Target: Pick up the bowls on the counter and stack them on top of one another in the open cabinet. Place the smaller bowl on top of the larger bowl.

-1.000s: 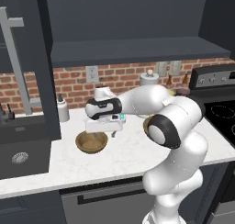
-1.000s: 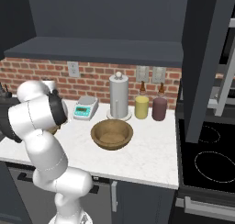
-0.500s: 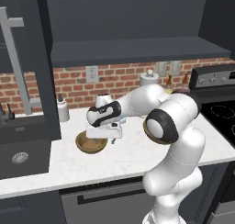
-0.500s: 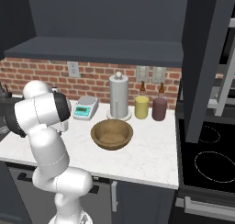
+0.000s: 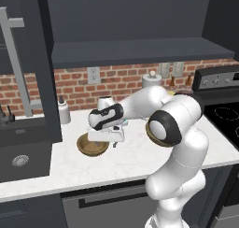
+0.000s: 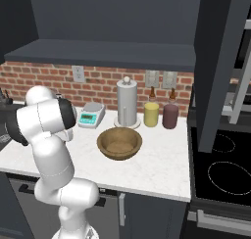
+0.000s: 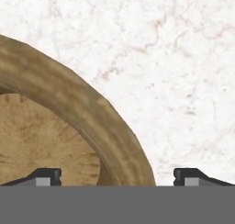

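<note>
- Jaws wide apart: in the hand view the gripper (image 7: 117, 176) hangs low over a bowl's edge, one fingertip (image 7: 43, 176) over the inside of the bowl, the other over bare marble, nothing pinched yet.
- That's the smaller bowl (image 5: 93, 145), sitting on the counter (image 5: 135, 161) just beside the hand at the sink end; its rim (image 7: 92, 126) runs right between the two fingertips.
- The larger bowl (image 6: 119, 143) waits further along the same counter, in front of the paper towel holder (image 6: 127, 103), upright and empty.
- Progress check: I'd call this the very start. Neither bowl is lifted, neither is in the cabinet (image 6: 103, 22), and no stacking is done.
- Still ahead, by my read: close on this rim, lift, carry up to the shelf. One snag: the small bowl belongs on top, so the big one has to get in there underneath it somehow.
- Whether the cabinet's shelf board is reachable from here I can't tell; the open door (image 6: 220, 66) and dark interior hide it.
- Head count: two wooden bowls, one arm with one gripper.
- Around them: one kitchen scale (image 6: 91, 114), one yellow jar (image 6: 151, 114), one dark purple jar (image 6: 170, 116), two brown spouts on top of those jars against the brick wall.
- Also one white dispenser bottle (image 5: 63, 112) near the sink (image 5: 21, 154), one stove (image 6: 223, 169) at the far end.
</note>
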### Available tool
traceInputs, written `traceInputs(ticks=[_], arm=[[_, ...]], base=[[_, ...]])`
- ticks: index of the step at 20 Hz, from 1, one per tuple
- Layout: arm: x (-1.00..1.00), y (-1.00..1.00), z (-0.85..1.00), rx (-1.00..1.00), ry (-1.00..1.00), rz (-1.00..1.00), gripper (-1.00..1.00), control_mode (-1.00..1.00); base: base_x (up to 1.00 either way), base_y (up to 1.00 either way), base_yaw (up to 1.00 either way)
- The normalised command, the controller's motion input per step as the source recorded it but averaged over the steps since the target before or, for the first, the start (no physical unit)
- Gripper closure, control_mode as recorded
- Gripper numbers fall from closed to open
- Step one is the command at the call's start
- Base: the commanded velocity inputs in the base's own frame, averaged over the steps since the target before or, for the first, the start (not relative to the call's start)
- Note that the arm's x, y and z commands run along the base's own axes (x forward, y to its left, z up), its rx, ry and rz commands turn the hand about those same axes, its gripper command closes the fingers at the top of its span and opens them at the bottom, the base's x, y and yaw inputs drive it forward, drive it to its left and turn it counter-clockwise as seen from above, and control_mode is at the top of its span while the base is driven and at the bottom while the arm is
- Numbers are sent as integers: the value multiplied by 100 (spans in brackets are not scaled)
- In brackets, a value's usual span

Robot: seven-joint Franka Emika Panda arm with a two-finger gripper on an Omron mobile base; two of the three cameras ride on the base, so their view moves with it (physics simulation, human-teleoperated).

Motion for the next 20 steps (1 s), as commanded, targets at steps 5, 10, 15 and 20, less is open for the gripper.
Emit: traceInputs(ticks=[5, 10, 15, 20], arm=[[-1, 0, 0, 0, -1, 0, 100, -100], [-1, 0, 0, 0, 0, 0, 100, -100], [-39, -6, 12, 0, -11, 0, 100, -100], [-82, -40, 24, 0, -23, 0, 100, -100]], base=[[0, 0, 0], [0, 0, 0], [0, 0, 0], [0, 0, 0]])
